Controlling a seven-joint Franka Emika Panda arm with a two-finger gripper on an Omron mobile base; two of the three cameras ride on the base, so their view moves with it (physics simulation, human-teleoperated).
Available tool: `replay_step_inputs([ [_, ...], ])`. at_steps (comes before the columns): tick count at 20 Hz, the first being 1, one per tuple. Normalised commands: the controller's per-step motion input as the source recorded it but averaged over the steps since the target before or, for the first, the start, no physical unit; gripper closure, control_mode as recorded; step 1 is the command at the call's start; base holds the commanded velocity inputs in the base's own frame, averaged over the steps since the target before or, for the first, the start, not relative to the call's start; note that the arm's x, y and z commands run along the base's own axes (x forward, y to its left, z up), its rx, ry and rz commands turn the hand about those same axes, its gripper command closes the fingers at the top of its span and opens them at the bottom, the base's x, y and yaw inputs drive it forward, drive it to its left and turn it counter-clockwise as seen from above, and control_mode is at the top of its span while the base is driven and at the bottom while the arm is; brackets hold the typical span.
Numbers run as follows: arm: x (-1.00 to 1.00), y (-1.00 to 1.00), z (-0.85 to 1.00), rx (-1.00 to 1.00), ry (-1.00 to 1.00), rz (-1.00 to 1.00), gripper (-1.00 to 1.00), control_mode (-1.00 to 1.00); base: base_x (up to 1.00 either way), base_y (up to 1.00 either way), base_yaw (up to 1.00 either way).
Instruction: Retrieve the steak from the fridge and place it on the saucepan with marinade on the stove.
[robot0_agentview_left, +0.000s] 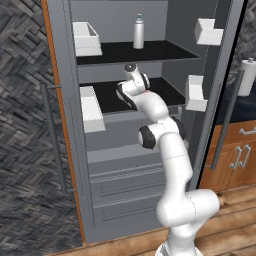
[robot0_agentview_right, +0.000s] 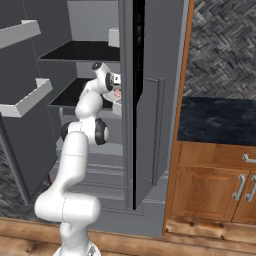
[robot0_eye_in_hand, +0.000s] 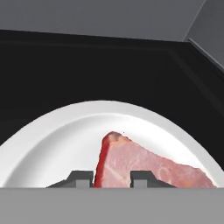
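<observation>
The fridge (robot0_agentview_left: 130, 165) stands with both doors open, and my arm reaches onto its lower black shelf (robot0_agentview_left: 107, 95). There the steak (robot0_eye_in_hand: 140, 164), a pink-red slab with a darker red left edge, lies over a round white plate (robot0_eye_in_hand: 57, 140). My gripper (robot0_eye_in_hand: 112, 178) is open just above the steak's near left corner, the fingertips apart. From the right base view the steak (robot0_agentview_right: 118, 93) shows as a pink patch beside the hand, just behind the door's edge. The saucepan with marinade and the stove are out of view.
A white bottle (robot0_agentview_left: 138, 31) stands on the upper shelf. White bins (robot0_agentview_left: 86, 39) (robot0_agentview_left: 196, 92) hang on both doors. The right door (robot0_agentview_right: 150, 125) stands edge-on close to the arm. Wooden cabinets (robot0_agentview_right: 215, 185) under a dark counter (robot0_agentview_right: 220, 120) lie to the right.
</observation>
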Motion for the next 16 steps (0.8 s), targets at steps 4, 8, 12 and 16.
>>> replay_step_inputs([
  [4,-0.02,0.0,-0.16,-0.02,0.0,0.0,1.0,-1.0,0.0,0.0,0.0],
  [8,-0.07,0.0,-0.24,-0.02,-0.04,0.01,1.0,-1.0,0.0,0.0,0.0],
  [12,-0.28,0.0,-0.01,0.0,-0.15,0.02,1.0,-1.0,0.0,0.0,0.0],
  [16,-0.5,0.0,0.0,0.0,-0.19,0.03,1.0,-1.0,0.0,0.0,0.0],
])
